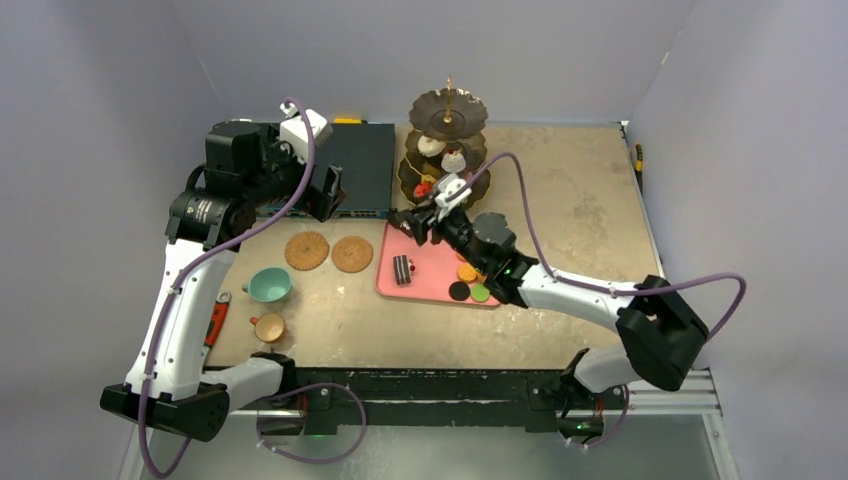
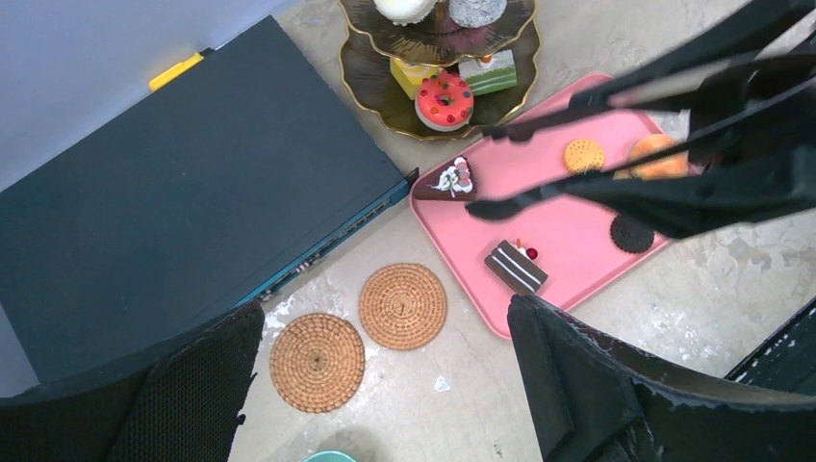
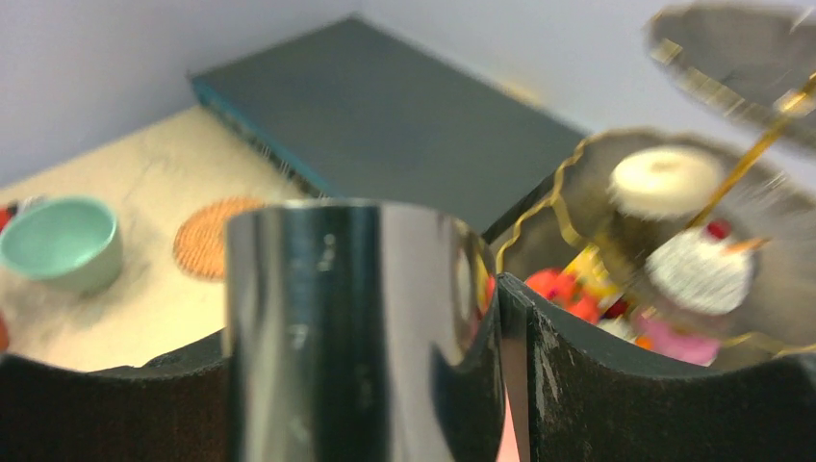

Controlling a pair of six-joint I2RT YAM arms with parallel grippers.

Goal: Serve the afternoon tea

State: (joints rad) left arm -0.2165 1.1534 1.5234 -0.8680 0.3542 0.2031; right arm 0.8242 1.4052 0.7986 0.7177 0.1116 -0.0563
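My right gripper is shut on black tongs, which fill the gap between its fingers in the right wrist view. The tong tips stand spread over the far-left corner of the pink tray, just beside a dark chocolate wedge cake. A striped chocolate slice and several macarons lie on the tray. The three-tier stand behind it holds several cakes, among them a red donut. My left gripper hangs open high above two woven coasters. The teal cup and the tan cup sit near left.
A dark blue flat box lies at the back, left of the stand. A red-handled tool rests at the table's left edge. Grey walls close off the left, back and right sides.
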